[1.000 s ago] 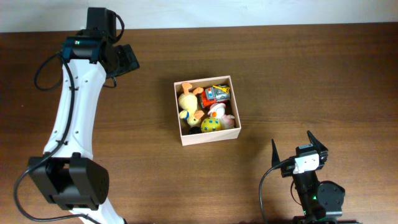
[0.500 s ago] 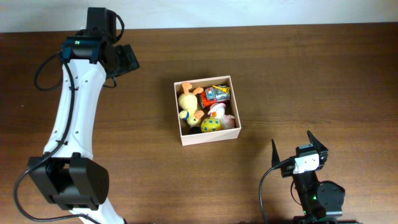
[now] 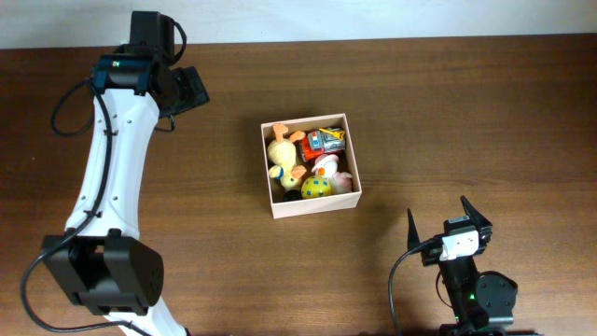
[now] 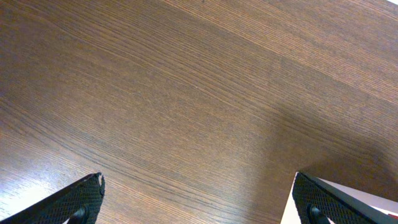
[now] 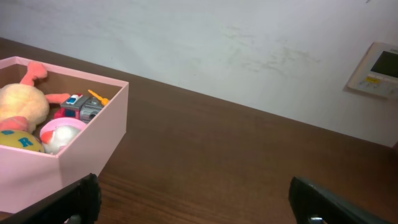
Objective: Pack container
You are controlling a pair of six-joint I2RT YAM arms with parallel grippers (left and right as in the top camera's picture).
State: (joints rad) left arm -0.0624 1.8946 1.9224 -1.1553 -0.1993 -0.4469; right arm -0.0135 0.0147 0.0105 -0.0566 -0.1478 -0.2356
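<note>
The container (image 3: 317, 206) is a square shallow box with light pink walls, standing at the table's middle. It holds a yellow plush duck (image 3: 282, 154), a red toy car (image 3: 325, 142), a yellow and blue ball (image 3: 315, 187) and a pink and white toy (image 3: 325, 166). In the right wrist view the container (image 5: 81, 149) is at the left with the toys inside. My left gripper (image 3: 191, 89) is open and empty at the far left of the table, over bare wood (image 4: 196, 186). My right gripper (image 3: 440, 213) is open and empty near the front right, apart from the container (image 5: 193, 186).
The brown wooden table (image 3: 466, 112) ends at a white wall along the far edge (image 3: 373, 37). A white wall panel (image 5: 376, 68) shows on the wall in the right wrist view. The left arm (image 3: 112, 159) stretches along the table's left side.
</note>
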